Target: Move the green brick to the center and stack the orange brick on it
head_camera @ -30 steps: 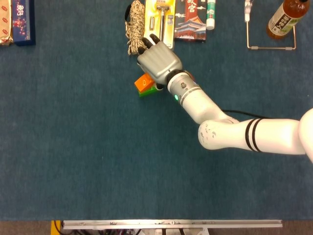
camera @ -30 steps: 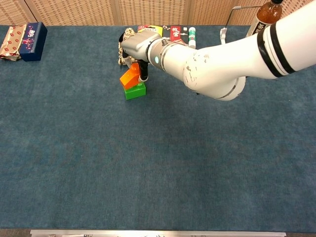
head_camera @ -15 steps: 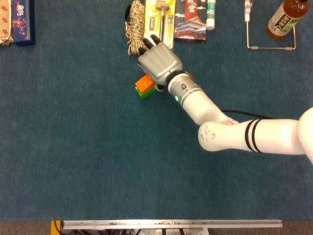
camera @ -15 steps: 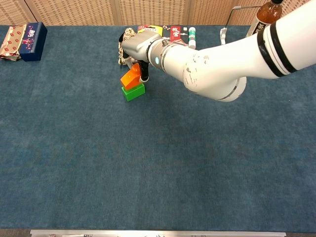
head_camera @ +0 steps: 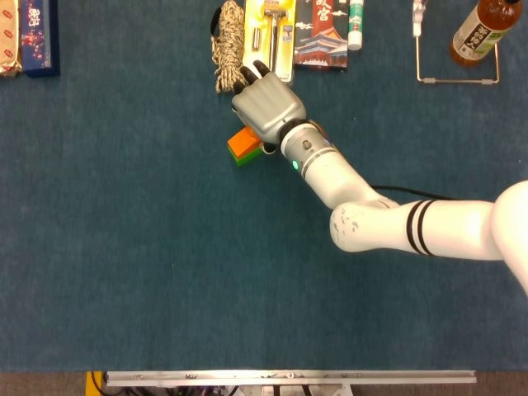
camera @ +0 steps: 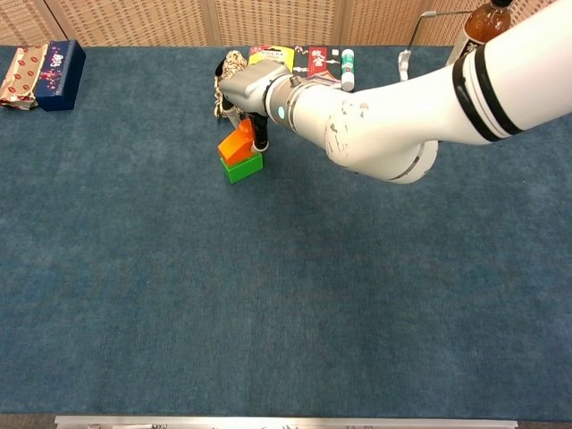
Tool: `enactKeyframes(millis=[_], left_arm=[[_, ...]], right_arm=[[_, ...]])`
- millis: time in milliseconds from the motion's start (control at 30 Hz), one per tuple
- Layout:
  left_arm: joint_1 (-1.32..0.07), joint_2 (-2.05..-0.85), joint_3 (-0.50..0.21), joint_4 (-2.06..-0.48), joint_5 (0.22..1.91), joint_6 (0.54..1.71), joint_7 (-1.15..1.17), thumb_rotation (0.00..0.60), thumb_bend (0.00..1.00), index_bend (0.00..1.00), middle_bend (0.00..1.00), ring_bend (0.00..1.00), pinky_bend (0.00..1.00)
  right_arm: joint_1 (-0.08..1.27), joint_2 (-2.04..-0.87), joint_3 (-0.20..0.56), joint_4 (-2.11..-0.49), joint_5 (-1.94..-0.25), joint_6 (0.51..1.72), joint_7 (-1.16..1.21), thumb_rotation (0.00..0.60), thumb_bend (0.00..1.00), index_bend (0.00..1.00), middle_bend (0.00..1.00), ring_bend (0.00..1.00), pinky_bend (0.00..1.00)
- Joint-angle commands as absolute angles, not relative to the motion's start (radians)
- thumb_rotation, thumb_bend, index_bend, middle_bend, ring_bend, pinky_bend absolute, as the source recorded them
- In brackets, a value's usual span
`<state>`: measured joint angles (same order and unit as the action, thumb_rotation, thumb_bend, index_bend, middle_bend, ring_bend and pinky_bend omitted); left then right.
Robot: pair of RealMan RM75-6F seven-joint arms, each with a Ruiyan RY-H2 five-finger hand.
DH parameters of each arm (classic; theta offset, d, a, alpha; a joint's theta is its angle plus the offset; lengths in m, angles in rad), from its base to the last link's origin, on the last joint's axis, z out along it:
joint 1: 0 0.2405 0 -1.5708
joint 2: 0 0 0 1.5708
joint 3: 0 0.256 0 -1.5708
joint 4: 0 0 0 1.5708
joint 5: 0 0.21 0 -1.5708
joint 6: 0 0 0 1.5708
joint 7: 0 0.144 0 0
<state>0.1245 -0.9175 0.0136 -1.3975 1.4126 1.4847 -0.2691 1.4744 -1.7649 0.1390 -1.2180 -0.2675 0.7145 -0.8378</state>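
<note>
The orange brick [head_camera: 242,143] [camera: 236,143] sits tilted on top of the green brick [head_camera: 241,159] [camera: 243,167], left of the table's middle and toward the far side. My right hand [head_camera: 266,106] [camera: 253,93] hovers over the stack from the far right, its fingers curled down around the orange brick and gripping it. In the head view only a thin green edge shows under the orange brick. My left hand is in neither view.
Along the far edge lie a rope coil [head_camera: 228,45], a yellow tool pack [head_camera: 275,33], a dark packet [head_camera: 320,37], a tube [head_camera: 355,25], a wire stand [head_camera: 456,58] and a bottle [head_camera: 483,31]. A blue box [head_camera: 37,37] sits far left.
The orange brick has come down and shifted slightly, now sitting more squarely over the green brick. The right hand barely moved otherwise.
</note>
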Motion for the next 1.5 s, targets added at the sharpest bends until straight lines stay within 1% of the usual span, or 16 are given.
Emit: enactKeyframes(millis=[33,733,800,833,867,933,967,1100,1133,1200,1300,1433,1500], left_arm=[[0.125,-0.918,0.014,-1.396,1.414,1.486,-0.272,0.6,0.29,0.27,0.17,0.1,0.15],[0.107,-0.903,0.002,-1.415,1.405,1.465,-0.266,0.6,0.29,0.27,0.17,0.1,0.15],[0.108,-0.904,0.002,-1.415,1.405,1.466,-0.264,0.6,0.29,0.27,0.17,0.1,0.15],[0.107,-0.905,0.002,-1.415,1.405,1.466,-0.264,0.6,0.29,0.27,0.17,0.1,0.15],[0.107,-0.904,0.002,-1.415,1.406,1.466,-0.263,0.6,0.29,0.27,0.17,0.1,0.15],[0.106,-0.904,0.002,-1.415,1.406,1.465,-0.262,0.6,0.29,0.27,0.17,0.1,0.15],[0.106,-0.904,0.002,-1.416,1.406,1.465,-0.261,0.6,0.29,0.27,0.17,0.1,0.15],[0.115,-0.908,0.008,-1.414,1.409,1.474,-0.259,0.6,0.29,0.27,0.17,0.1,0.15],[0.115,-0.909,0.008,-1.413,1.411,1.476,-0.258,0.6,0.29,0.27,0.17,0.1,0.15],[0.117,-0.913,0.01,-1.412,1.413,1.478,-0.257,0.6,0.29,0.27,0.17,0.1,0.15],[0.114,-0.913,0.011,-1.416,1.418,1.478,-0.252,0.6,0.29,0.27,0.17,0.1,0.15],[0.106,-0.909,0.007,-1.433,1.424,1.479,-0.239,0.6,0.29,0.27,0.17,0.1,0.15],[0.103,-0.906,0.007,-1.446,1.43,1.482,-0.229,0.6,0.29,0.27,0.17,0.1,0.15]], right_arm=[[1.479,-1.77,0.135,-1.211,-0.263,0.711,-0.839,0.6,0.26,0.62,0.23,0.04,0.06],[1.503,-1.801,0.102,-1.169,-0.221,0.709,-0.88,0.6,0.26,0.62,0.23,0.04,0.06],[1.503,-1.797,0.102,-1.173,-0.221,0.705,-0.88,0.6,0.26,0.61,0.23,0.04,0.06],[1.503,-1.794,0.102,-1.178,-0.223,0.704,-0.879,0.6,0.26,0.59,0.23,0.04,0.06],[1.503,-1.791,0.102,-1.182,-0.225,0.704,-0.878,0.6,0.26,0.54,0.23,0.04,0.06],[1.502,-1.784,0.104,-1.195,-0.229,0.704,-0.875,0.6,0.26,0.41,0.23,0.04,0.06],[1.501,-1.777,0.105,-1.206,-0.234,0.707,-0.872,0.6,0.25,0.36,0.23,0.04,0.06],[1.496,-1.751,0.103,-1.251,-0.254,0.732,-0.869,0.6,0.2,0.17,0.23,0.04,0.06],[1.494,-1.743,0.102,-1.264,-0.258,0.741,-0.869,0.6,0.19,0.14,0.23,0.04,0.06],[1.49,-1.723,0.1,-1.3,-0.267,0.766,-0.871,0.6,0.16,0.09,0.23,0.04,0.06],[1.482,-1.687,0.098,-1.367,-0.285,0.811,-0.875,0.6,0.14,0.06,0.23,0.04,0.06],[1.465,-1.625,0.079,-1.492,-0.308,0.9,-0.901,0.6,0.14,0.06,0.23,0.04,0.06],[1.45,-1.584,0.062,-1.577,-0.317,0.971,-0.925,0.6,0.14,0.06,0.23,0.04,0.06]])
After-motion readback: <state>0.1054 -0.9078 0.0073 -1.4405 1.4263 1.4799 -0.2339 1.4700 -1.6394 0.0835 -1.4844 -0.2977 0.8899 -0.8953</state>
